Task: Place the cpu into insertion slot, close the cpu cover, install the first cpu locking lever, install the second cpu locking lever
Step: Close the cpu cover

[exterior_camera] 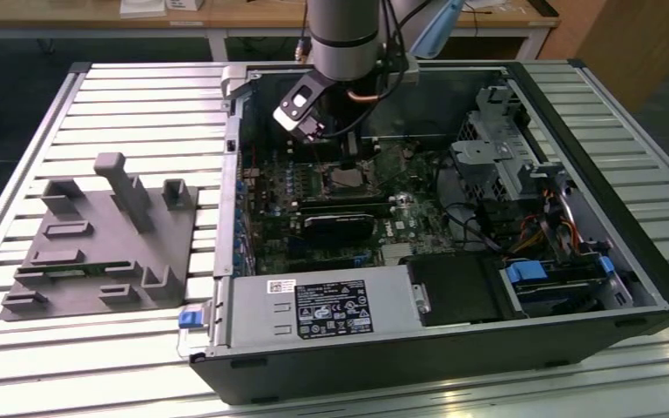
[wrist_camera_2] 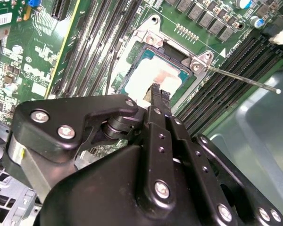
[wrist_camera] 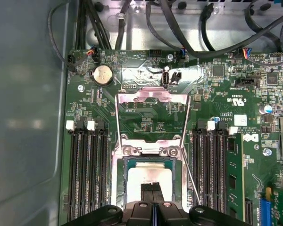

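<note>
1. Computer case (exterior_camera: 451, 348) lies open on the counter (exterior_camera: 79, 104), around the pincer.
2. Pincer (wrist_camera_2: 156, 90) narrow, fingers pressed together.
3. cpu cover (wrist_camera: 151, 95) flipped open beyond pincer.
4. insertion slot (wrist_camera: 117, 183) under pincer.
5. cpu (wrist_camera: 148, 174) seated in slot, under tips.

Grey jig (exterior_camera: 97, 239), perhaps plastic, rests on slatted table (exterior_camera: 137, 104).

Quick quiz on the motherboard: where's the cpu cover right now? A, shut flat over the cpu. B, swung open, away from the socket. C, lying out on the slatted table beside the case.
B: in the first wrist view the cpu cover is swung back on its hinge, clear of the socket, and the cpu lies with its metal top bare.
</note>
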### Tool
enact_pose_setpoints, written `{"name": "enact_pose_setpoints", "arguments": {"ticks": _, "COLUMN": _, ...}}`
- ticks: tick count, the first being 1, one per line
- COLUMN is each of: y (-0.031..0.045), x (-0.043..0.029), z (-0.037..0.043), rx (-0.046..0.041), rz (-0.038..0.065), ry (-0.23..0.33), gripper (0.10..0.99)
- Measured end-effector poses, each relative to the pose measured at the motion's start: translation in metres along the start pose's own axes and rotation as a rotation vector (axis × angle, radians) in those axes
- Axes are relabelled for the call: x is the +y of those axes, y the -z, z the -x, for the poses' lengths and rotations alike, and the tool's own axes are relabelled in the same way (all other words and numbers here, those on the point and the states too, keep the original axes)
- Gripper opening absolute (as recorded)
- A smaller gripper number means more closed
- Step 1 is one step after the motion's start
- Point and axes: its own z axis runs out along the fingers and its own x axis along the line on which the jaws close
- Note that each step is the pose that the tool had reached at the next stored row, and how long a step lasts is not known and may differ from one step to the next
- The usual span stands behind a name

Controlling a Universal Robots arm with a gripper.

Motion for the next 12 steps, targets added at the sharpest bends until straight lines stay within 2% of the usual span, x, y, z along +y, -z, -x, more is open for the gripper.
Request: {"name": "enact_pose_setpoints", "arguments": {"ticks": 12, "y": 0.0323, "x": 0.0033, "z": -0.0007, "rx": 0.0007, "rz": 0.000, "ry": 0.000, "gripper": 0.106}}
